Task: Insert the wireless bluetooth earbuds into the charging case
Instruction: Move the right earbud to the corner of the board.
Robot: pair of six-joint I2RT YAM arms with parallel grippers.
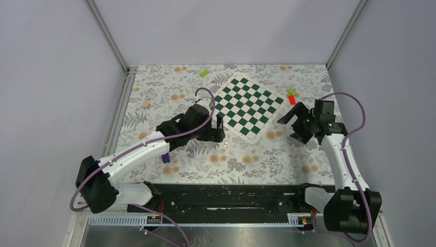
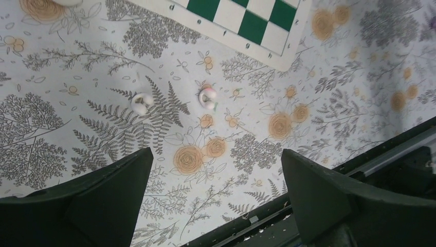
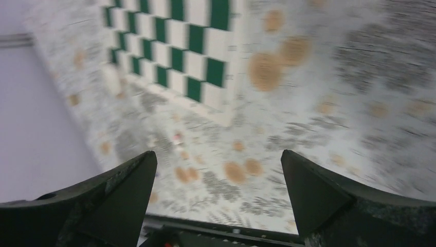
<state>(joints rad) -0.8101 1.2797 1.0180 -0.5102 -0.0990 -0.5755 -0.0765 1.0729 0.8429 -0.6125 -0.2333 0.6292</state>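
While left hand (image 2: pixel 216 154) gapes wide | earbuds (image 2: pixel 207 97) lie just ahead, untouched

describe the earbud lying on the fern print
Find the chessboard in the left wrist view, then drop onto the floral cloth beside its lettered edge. Of two white earbuds, this earbud lies on the fern; its pink-tinged twin lies nearer the board's corner.

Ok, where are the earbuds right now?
Left wrist view: both earbuds lie apart on the floral cloth, between the open left gripper and the chessboard edge.
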